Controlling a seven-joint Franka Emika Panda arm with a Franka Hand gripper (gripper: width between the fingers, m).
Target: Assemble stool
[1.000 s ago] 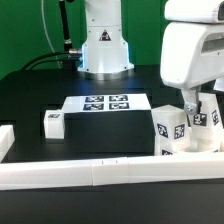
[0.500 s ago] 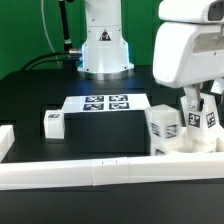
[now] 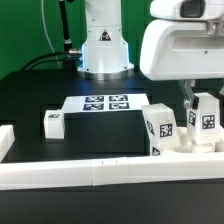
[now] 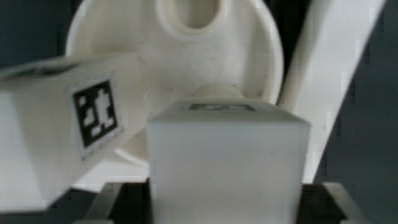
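My gripper (image 3: 205, 128) is at the exterior view's right, shut on a white leg block (image 3: 207, 120) with a tag. In the wrist view this leg block (image 4: 228, 150) fills the gap between the two dark fingers (image 4: 121, 200) of the gripper (image 4: 228, 208). The round seat (image 4: 169, 55) lies right behind it, with a hole showing. The seat (image 3: 183, 150) is low in the exterior view, behind the front rail. A second tagged leg block (image 3: 160, 128) stands at the seat and also shows in the wrist view (image 4: 71, 110). A third leg block (image 3: 53, 123) lies far off at the left.
The marker board (image 3: 107, 103) lies in the middle of the black table, in front of the robot base (image 3: 105, 50). A long white rail (image 3: 90, 172) runs along the front and another piece (image 3: 6, 140) at the left. A rail (image 4: 338, 60) shows beside the seat.
The hand has turned with the leg block in it. The second leg block by the seat has moved a little left.
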